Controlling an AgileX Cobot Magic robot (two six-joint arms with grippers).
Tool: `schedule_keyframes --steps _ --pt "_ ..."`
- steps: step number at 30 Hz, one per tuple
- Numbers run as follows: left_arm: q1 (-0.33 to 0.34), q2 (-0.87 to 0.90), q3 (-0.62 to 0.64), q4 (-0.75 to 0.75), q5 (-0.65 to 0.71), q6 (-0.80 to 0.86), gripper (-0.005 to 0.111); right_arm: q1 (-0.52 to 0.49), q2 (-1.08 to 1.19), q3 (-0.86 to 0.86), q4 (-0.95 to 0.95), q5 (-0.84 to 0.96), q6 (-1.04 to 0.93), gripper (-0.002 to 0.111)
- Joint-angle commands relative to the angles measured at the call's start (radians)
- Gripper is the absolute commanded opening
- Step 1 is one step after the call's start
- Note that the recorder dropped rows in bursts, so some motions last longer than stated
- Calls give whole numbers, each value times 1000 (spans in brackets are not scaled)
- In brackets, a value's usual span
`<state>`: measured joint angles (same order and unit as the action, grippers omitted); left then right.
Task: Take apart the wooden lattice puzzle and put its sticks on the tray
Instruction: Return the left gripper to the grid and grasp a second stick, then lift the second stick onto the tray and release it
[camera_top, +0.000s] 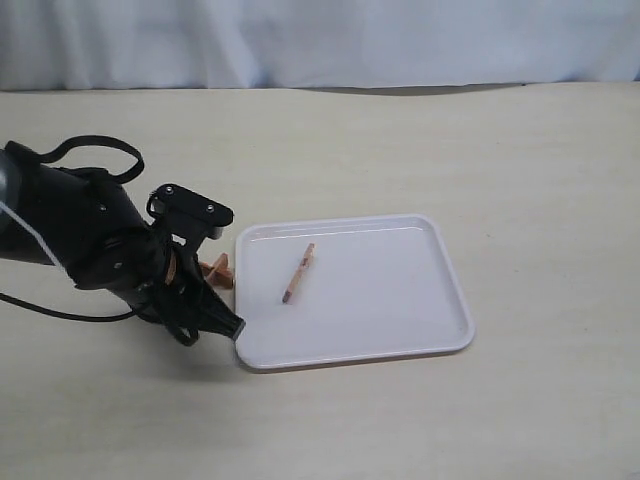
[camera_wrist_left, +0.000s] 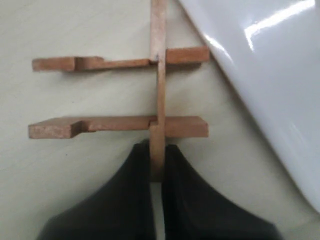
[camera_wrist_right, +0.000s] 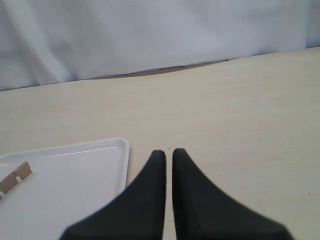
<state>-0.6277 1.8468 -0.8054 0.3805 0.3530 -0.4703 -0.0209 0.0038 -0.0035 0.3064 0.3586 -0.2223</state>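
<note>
Biggest thing first: the table (camera_top: 520, 150), pale and wide, carries the lot. The white tray (camera_top: 400, 325) lies just beside my left jaws, and one freed stick (camera_top: 298, 272) lies on it, well apart from them. What remains of the lattice puzzle (camera_wrist_left: 159, 90) sits on the table right at the left jaws, off the tray: two cross-bars (camera_wrist_left: 115, 126) slotted over one spine stick (camera_wrist_left: 158, 30). The left jaws are clamped on the near end of that spine, pinching its flat faces. The right jaws are drawn together with only a hairline between them and nothing held.

Handling, as I judge it: light, stiff, dry wood, so a firm pinch is safe. The joints look like friction fits, and the bars are thin at the notches, so a twist could jam or snap one. I'd grip a free end on the flat faces, clear of the notches, and pull straight out of the slot. It's light enough that the whole piece may come along unless something holds it.

The left wrist view alone shows the grip and the notches; in the exterior view the left arm (camera_top: 90, 240) hides all but a sliver of wood. Only the exterior view shows the whole tray. The right wrist view catches just a tray corner and the freed stick's end.
</note>
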Motion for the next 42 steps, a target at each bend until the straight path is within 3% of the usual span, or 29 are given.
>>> schedule_keyframes --steps 1,6,17,22,25,27,34,42 --pt "4 -2 1 8 -8 -7 0 -4 8 4 -1 -13 1 5" --pt "4 -21 -1 8 4 -7 0 -4 8 4 -1 -13 1 5" --pt "4 -184 -69 4 169 4 0 -4 8 4 -1 -13 1 5" --pt "-5 -276 -69 -116 96 35 0 -4 8 4 -1 -13 1 5" --pt "-71 -241 -79 -196 14 85 0 -4 8 4 -1 -13 1 5" --pt "-95 -166 -132 -199 32 85 0 -4 8 4 -1 -13 1 5" --pt "-96 95 -270 -239 89 79 0 -4 8 4 -1 -13 1 5" --pt "-96 119 -284 -235 105 81 2 -4 8 4 -1 -13 1 5"
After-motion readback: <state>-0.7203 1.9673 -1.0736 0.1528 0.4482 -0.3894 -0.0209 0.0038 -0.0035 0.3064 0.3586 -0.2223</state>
